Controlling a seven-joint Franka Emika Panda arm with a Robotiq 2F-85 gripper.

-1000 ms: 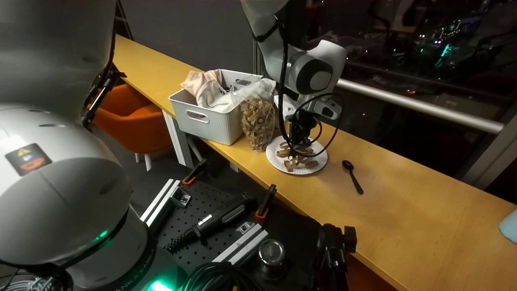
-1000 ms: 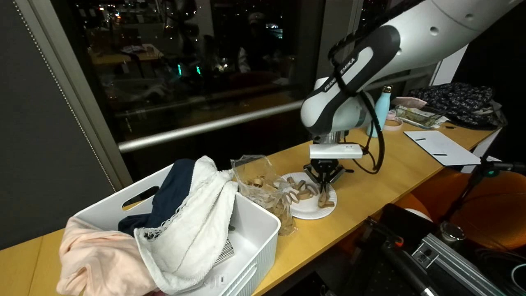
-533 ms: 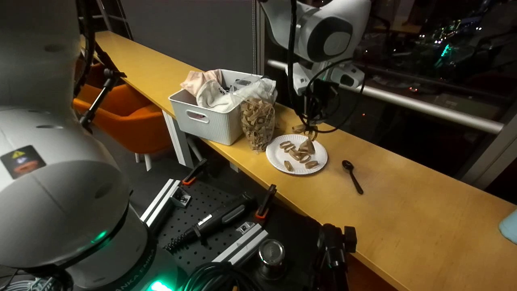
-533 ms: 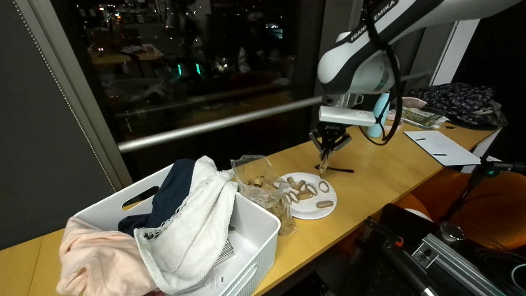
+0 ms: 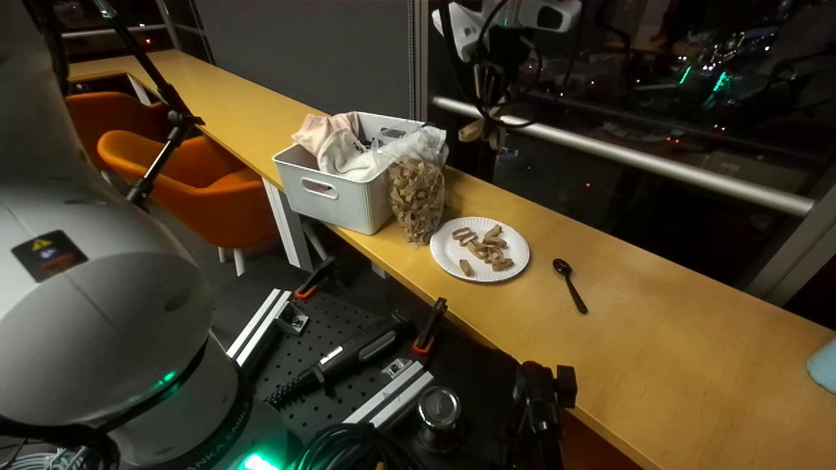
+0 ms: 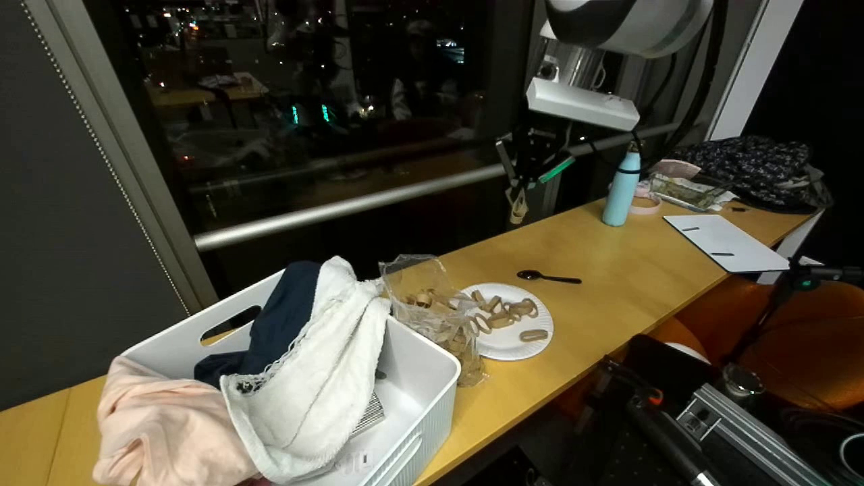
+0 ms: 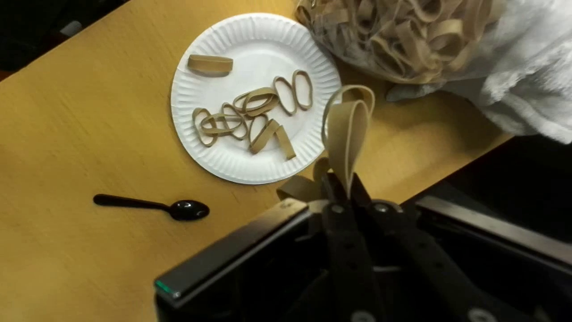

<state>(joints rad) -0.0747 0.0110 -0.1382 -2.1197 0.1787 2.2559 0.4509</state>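
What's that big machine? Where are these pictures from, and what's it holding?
That's a robot arm. The wide pictures come from two cameras standing away from it; the close-up is the wrist view, looking along its jaws. The jaws are closed, pinching a few loopy tan bands up in the air. On the yellow table sits a white plate with more bands, beside a see-through bag stuffed with similar ones. There's also a black spoon, a blue bottle and a white bin with cloths in it.

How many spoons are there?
1: the black spoon lies on the table beside the white plate, not touching it. The gripper holds brown bands, no spoon. Another could be hidden under the cloths in the white basket.
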